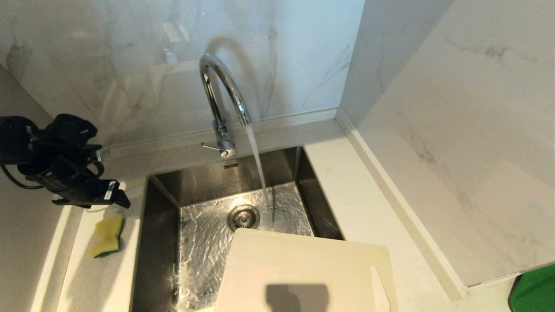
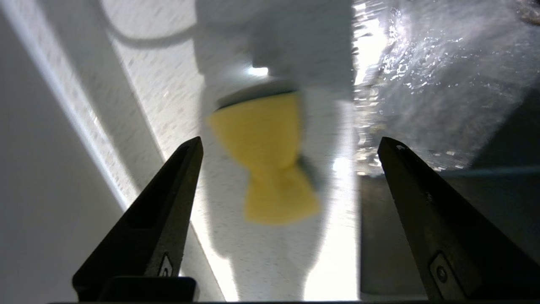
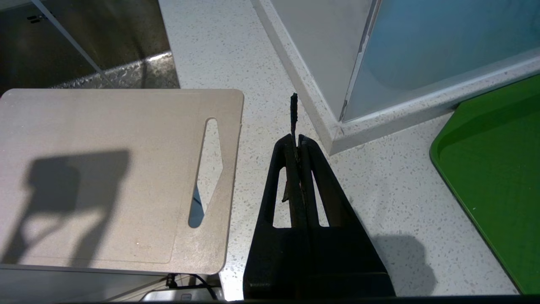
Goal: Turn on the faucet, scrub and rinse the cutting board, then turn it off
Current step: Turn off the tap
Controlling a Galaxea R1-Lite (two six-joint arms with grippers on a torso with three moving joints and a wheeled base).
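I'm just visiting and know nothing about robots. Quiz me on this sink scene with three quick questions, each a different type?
1. True or false: water is running from the faucet.
2. The left gripper stands open above which thing? A) sponge B) cutting board C) drain
3. Fill in: the cutting board lies partly over the ____.

Key: 1 true. 2 A. 3 sink.

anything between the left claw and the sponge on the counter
Nothing visible. The left claw stands open above the counter left of the sink, and the yellow sponge lies on the bare counter in line with the gap between its fingers, with no other object between.
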